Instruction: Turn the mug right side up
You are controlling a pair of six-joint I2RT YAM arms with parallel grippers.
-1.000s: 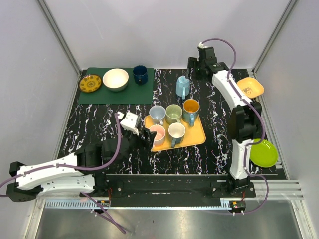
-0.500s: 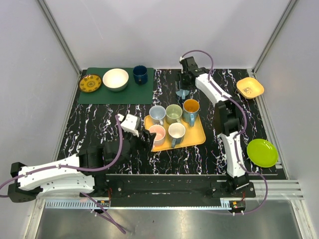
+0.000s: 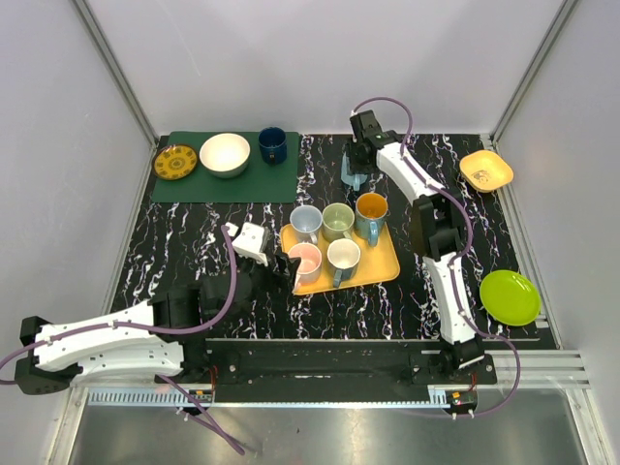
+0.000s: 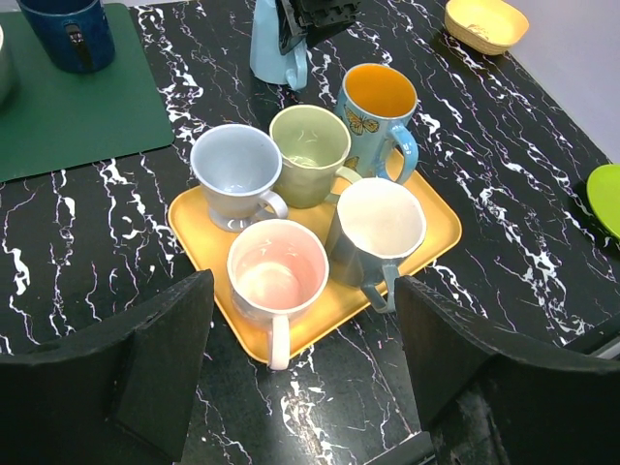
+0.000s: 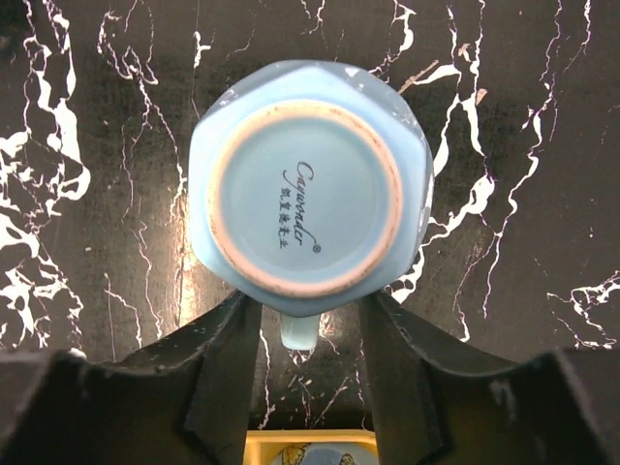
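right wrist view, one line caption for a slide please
Upside-down blue mug on the black marble table, base up, handle between the right gripper's open fingers.

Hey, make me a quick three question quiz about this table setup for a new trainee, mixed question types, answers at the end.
1. True or false: the light blue mug stands bottom up on the table.
2. How many mugs sit on the yellow tray?
3. The fingers of the right gripper flank that mug's: A) rim, B) handle, C) base.
Key: 1 true; 2 five; 3 B.
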